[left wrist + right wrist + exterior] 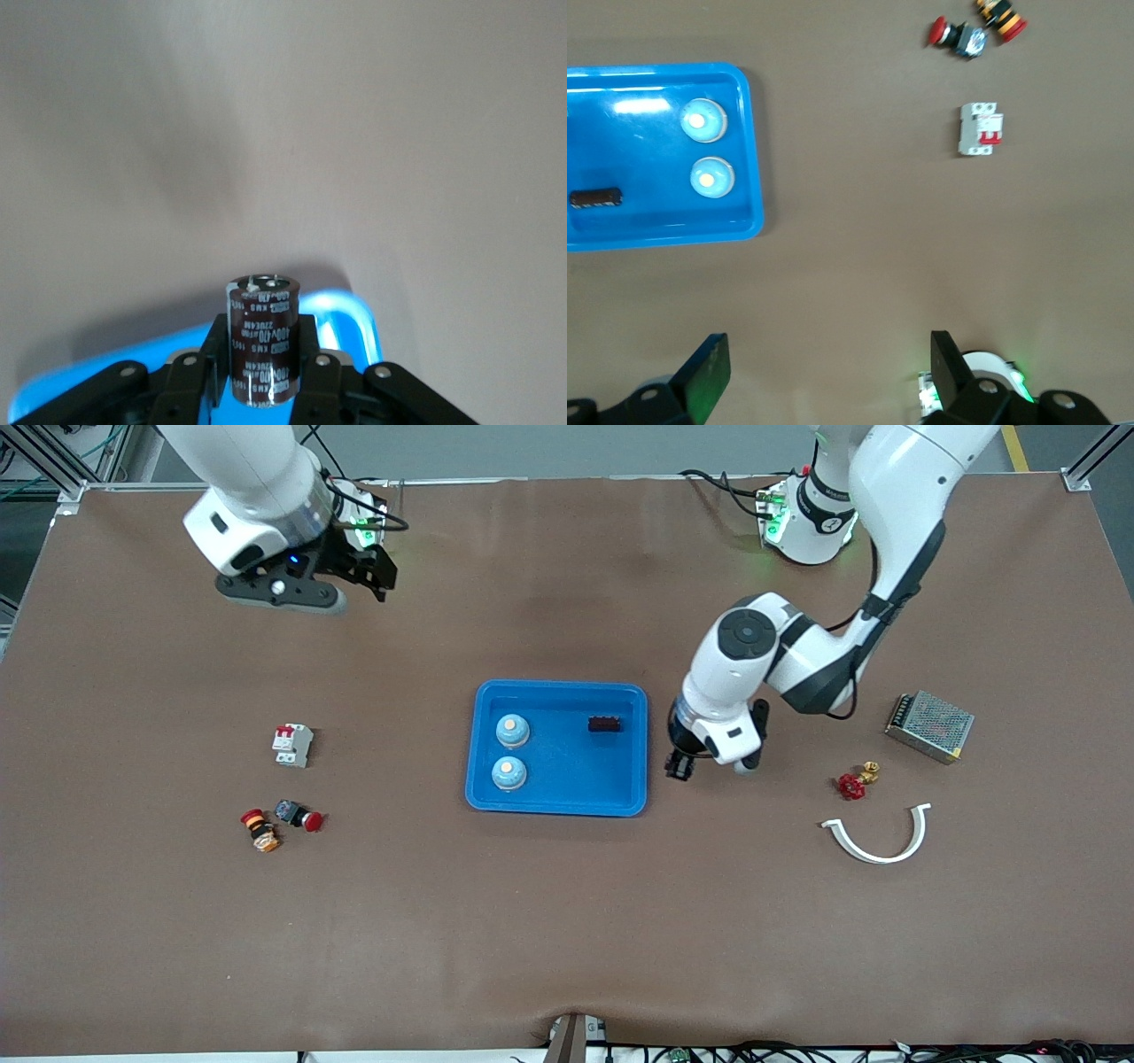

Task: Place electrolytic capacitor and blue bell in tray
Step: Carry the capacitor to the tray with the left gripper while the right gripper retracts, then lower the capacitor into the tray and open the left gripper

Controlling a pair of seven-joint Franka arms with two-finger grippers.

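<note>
Just beside the tray (556, 802), at its rim toward the left arm's end of the worktop (567, 921), the left hand (679, 767) grips an electrolytic capacitor (262, 341) on its side. Two blue bells (511, 731) and a dark block (605, 724) sit in the tray. The right hand (824, 376) moves, spread open, above the worktop near its arm's base.

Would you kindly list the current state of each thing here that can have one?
Left end effector: shut on electrolytic capacitor, just beside the tray.
Right end effector: open, moving, holding nothing.
Tray: holds two blue bells and a dark part.
Electrolytic capacitor: on its side, not yet in tray.
</note>
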